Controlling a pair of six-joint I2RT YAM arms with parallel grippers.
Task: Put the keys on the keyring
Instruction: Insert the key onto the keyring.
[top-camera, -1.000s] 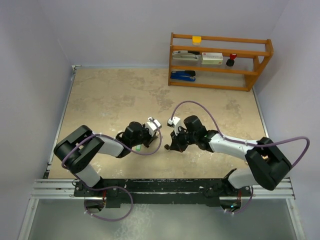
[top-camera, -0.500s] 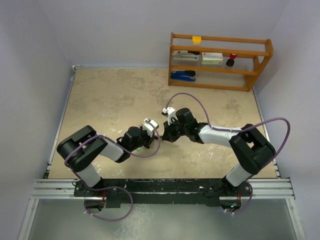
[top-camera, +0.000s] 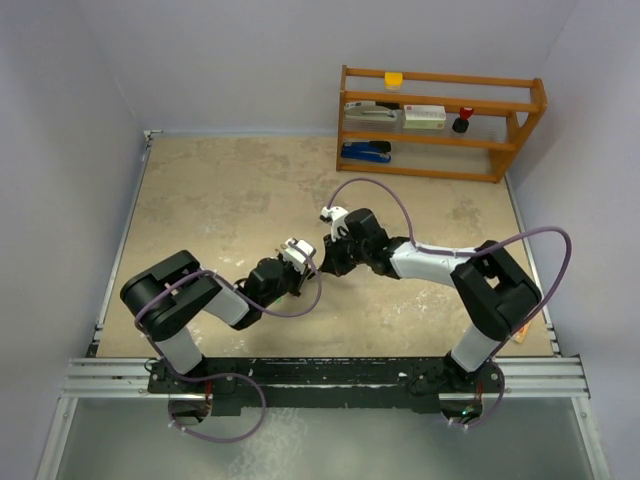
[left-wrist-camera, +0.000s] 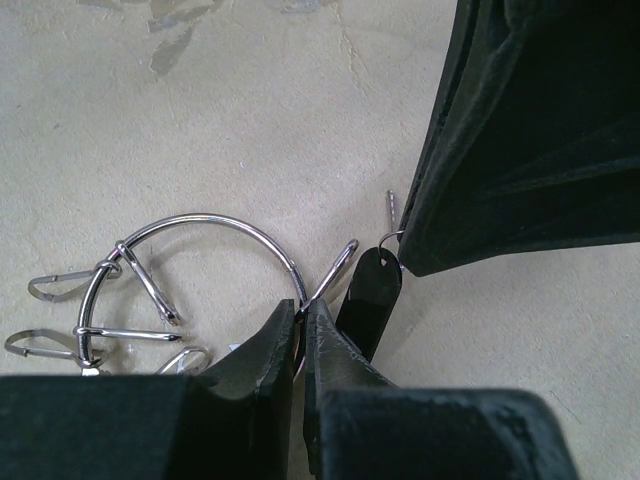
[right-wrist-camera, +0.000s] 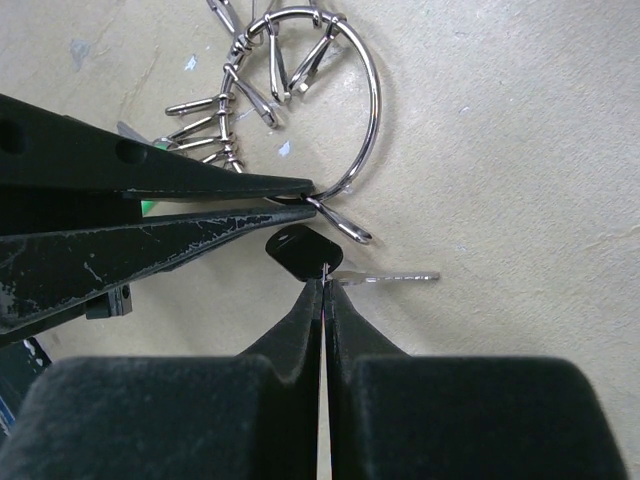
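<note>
While the left gripper (left-wrist-camera: 302, 312) pinches the keyring (left-wrist-camera: 215, 219) at one side of its rim, fingers closed on the wire and the ring lying flat on the table (left-wrist-camera: 200, 90), the right gripper (right-wrist-camera: 323, 288) has its fingers shut on a black-headed key (right-wrist-camera: 298, 252), held by the thin wire loop through the hole in its head. The key sits just beside the ring, its head close to the left fingertips and its blade pointing away from the ring. Step in hand, as judged: threading this key onto the ring, one arm steadying, the other feeding. A thin wire hook (right-wrist-camera: 340, 225) juts from the ring right at the pinch point, near the key's head; whether the two touch cannot be told. The next move likely calls for lining the hole in the key's head up with that free wire end and sliding it on, with fine alignment and little margin. The hole itself is visible. Materials: the ring is bright polished round wire, smooth and reflective. Several small silver pieces (right-wrist-camera: 240, 95) are strung on its far side, teardrop-shaped and too small to say whether they are keys or clasps. The key head is matt black, flat and rounded; the blade is plain silver and narrow. The fingers are black, wedge-shaped and scuffed. The table is beige, mottled and faintly grainy.
</note>
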